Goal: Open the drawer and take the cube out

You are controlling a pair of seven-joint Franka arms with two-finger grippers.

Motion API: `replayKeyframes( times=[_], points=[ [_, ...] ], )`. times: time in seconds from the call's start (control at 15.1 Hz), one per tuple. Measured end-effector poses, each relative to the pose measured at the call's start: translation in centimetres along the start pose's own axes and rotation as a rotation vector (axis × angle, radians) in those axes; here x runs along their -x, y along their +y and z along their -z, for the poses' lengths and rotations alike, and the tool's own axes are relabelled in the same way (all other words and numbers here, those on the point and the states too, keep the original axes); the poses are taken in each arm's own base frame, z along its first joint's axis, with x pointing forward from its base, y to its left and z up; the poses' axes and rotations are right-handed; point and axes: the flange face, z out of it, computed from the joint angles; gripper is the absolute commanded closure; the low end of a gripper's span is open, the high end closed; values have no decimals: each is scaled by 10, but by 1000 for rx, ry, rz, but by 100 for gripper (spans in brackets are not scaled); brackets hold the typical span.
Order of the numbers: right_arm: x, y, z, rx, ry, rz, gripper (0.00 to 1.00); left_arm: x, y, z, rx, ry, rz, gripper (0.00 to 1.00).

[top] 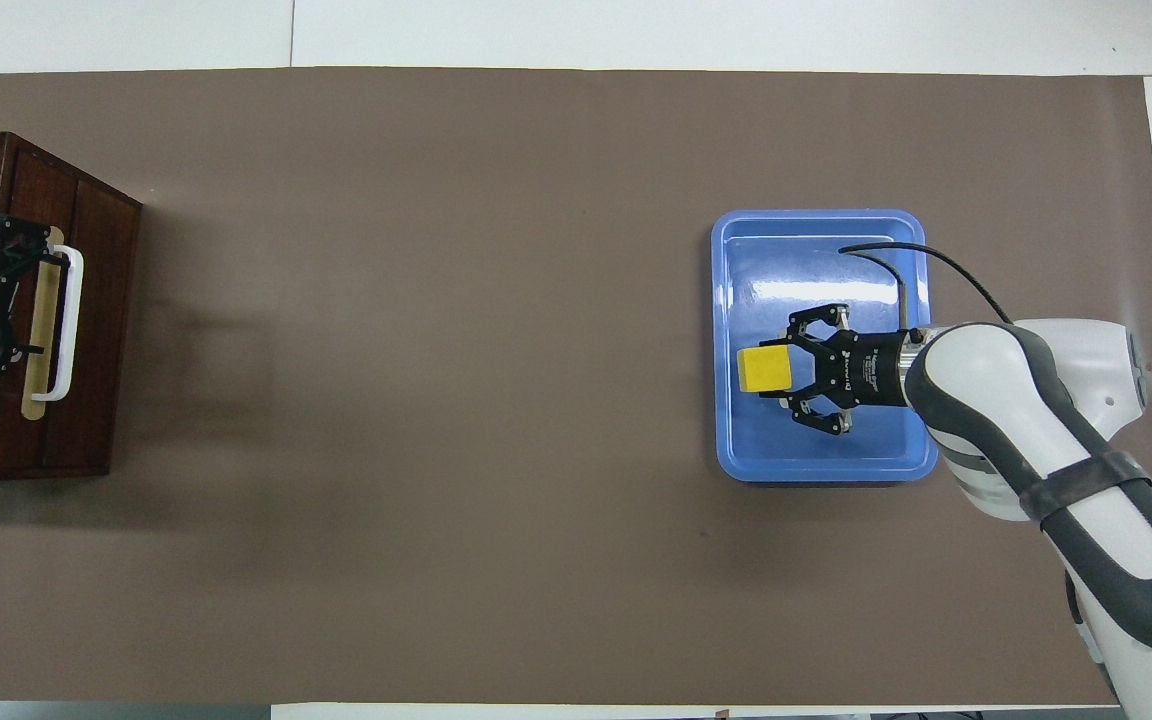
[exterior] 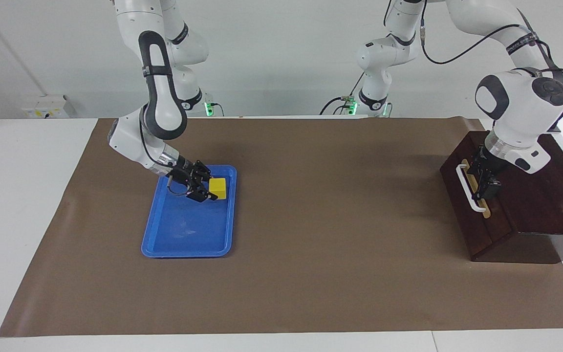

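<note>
Carrying the cube (exterior: 217, 186) pinched in my right claw (exterior: 209, 190) over the blue tray (exterior: 184, 247); left claw (exterior: 486, 182) wide beside the drawer (exterior: 494, 230) handle (exterior: 466, 188).

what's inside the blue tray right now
The right gripper, shut on the yellow cube, is over the blue tray; no other object shows in it. The arm hides part of one edge from overhead.
</note>
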Motion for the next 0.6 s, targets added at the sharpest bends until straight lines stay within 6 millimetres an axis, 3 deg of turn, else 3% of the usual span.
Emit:
replayKeyframes(
  times=[0.33, 0.6],
  points=[
    [-3, 11, -3, 3, -11, -9, 100, 48, 19, 49, 24, 14, -214, 0],
    [-5, 19, -8, 18, -10, -15, 100, 66, 15, 70, 24, 21, -417, 0]
  ],
)
